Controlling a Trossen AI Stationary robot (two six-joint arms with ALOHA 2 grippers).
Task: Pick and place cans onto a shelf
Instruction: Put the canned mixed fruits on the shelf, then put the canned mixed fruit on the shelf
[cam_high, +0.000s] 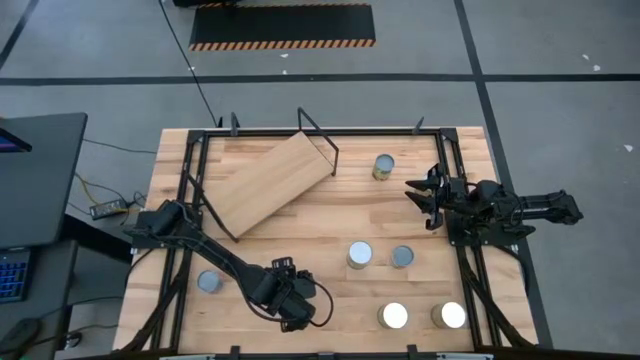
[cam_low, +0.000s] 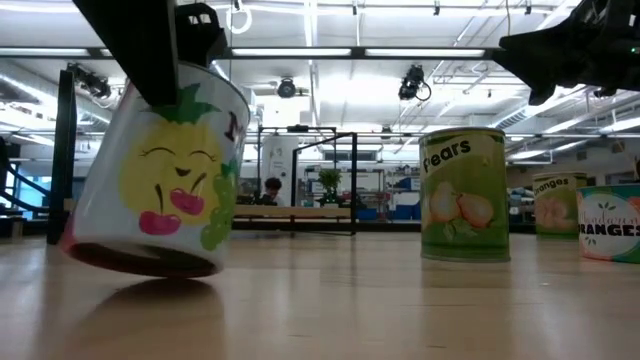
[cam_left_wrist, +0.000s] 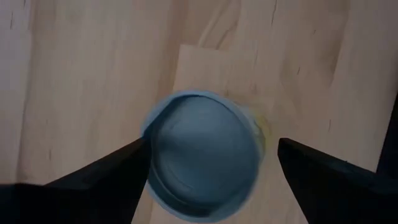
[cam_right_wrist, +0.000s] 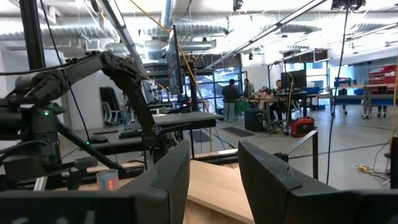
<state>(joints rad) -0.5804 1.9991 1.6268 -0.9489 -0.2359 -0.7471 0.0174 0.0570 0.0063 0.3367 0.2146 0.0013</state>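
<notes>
High view: six cans show on the desk. One stands upper right of centre, two stand side by side right of centre, two white-topped ones sit at the lower right, and one at the lower left. The single shelf lies askew at the upper centre of the desk, with no can on it. The left hand is low at the bottom centre. The right hand hangs at the right, near the upper can, its fingers parted and empty.

Low view: four cans. A tilted can with a fruit face fills the left, one bottom edge lifted off the desk, and the left hand reaches down onto its top. A pears can stands right of centre, and two oranges cans stand at the right edge.

Left wrist view: one bluish-topped can sits between the two spread fingers. One finger touches its side; the other stands apart from it, so the hand is open around the can, not clamped.

Right wrist view: the right hand's two fingers stand apart with nothing between them. One can shows by the left arm's base.
</notes>
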